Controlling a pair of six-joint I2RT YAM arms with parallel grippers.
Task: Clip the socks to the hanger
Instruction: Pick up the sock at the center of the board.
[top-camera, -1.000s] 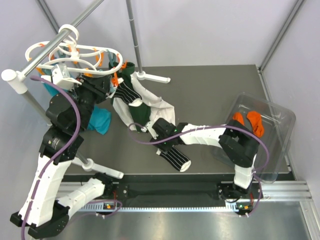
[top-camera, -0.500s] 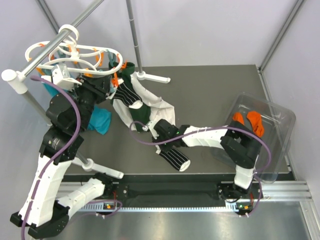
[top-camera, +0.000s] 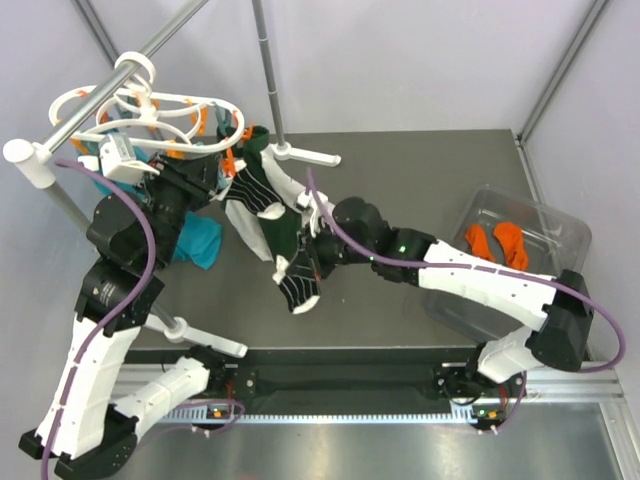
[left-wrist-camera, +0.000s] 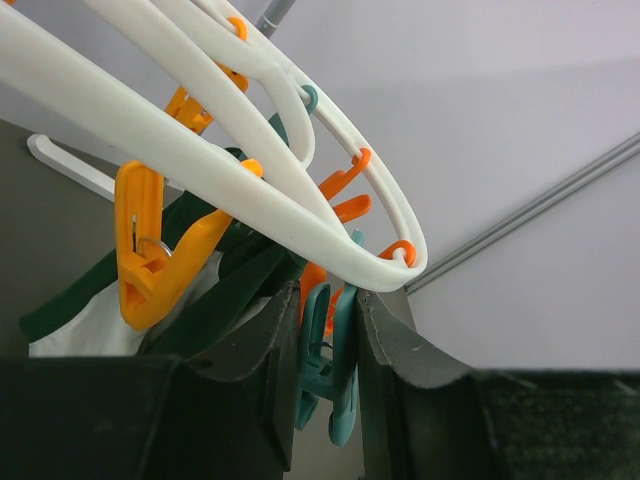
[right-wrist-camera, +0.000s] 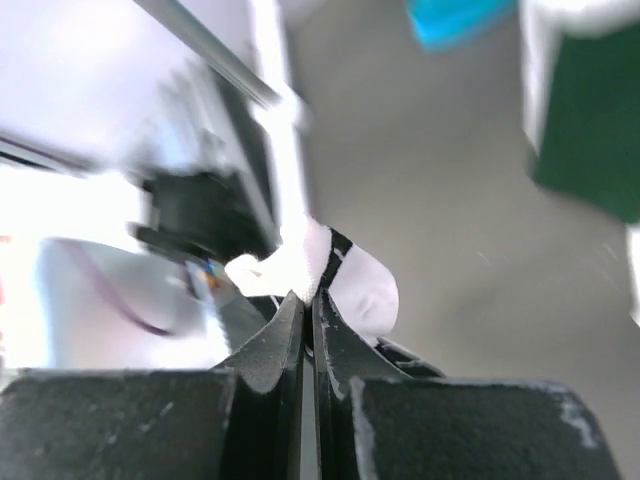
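The hanger (top-camera: 150, 105) hangs at the upper left of the top view, its white rings strung with orange pegs (left-wrist-camera: 150, 260); one hanging sock (top-camera: 252, 190), dark with white stripes, dangles under its right edge and looks already clipped, against the dark-green and white cloths (top-camera: 278, 228); a second striped sock (top-camera: 298, 285) is in the air at mid-frame, above the table (top-camera: 420, 180) and not yet at a peg; two orange socks (top-camera: 495, 243) lie in the clear bin (top-camera: 560, 235) at the right; by my judgement the job is well along, with at least three socks left; the right gripper (top-camera: 318, 255) is pinched fully together on the second striped sock's white-tipped end; the left gripper (left-wrist-camera: 326, 295) stands narrow, its fingers on either side of a teal peg (left-wrist-camera: 328, 380) under the hanger's ring, apparently squeezing it
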